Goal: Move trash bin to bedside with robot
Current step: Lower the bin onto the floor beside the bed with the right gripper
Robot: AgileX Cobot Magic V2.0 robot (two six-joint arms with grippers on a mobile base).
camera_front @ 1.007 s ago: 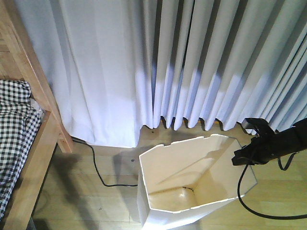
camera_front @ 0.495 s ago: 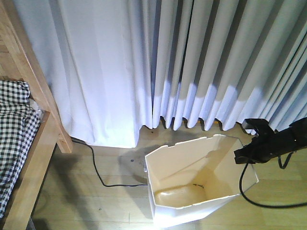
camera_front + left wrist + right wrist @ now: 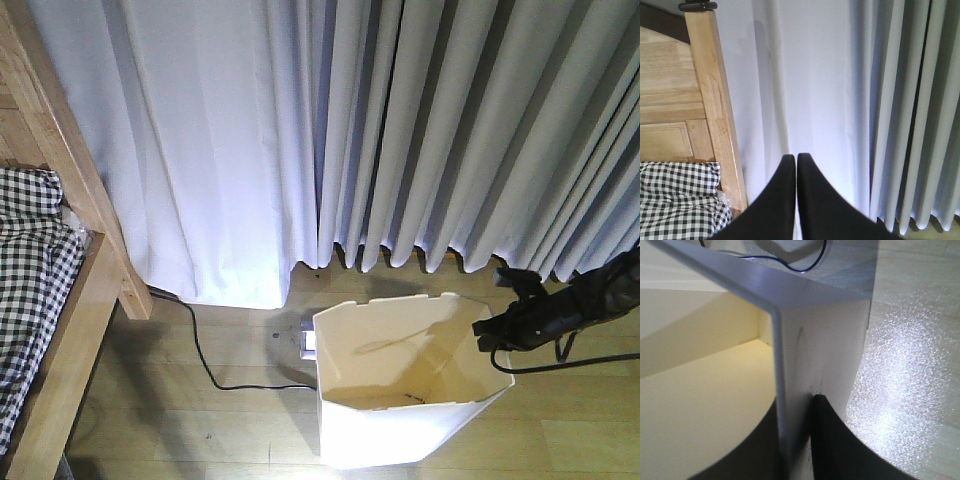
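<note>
Trash bin (image 3: pixel 405 390) standing on the wooden floor (image 3: pixel 200 420) below the curtain (image 3: pixel 300 130), well apart from the bedside (image 3: pixel 70 320) at left. Right gripper (image 3: pixel 492 338) pinches its right rim wall, one finger inside and one outside, a hold presumably meant for dragging it bedward. Left gripper (image 3: pixel 792 159) closed, tips touching, holding nothing.

No readable text, labels or signs

Trash bin (image 3: pixel 380 440): white exterior, cream interior. Bedding (image 3: pixel 30 280): black-and-white check. Bed frame (image 3: pixel 70 170): light-brown wood. Curtain (image 3: pixel 400 130): white, grey-shaded folds. Floor (image 3: pixel 180 430): pale wood grain. Floor cable (image 3: pixel 197 345): black. Left pincer (image 3: pixel 796 159) and right pincer (image 3: pixel 797 401): black.
</note>
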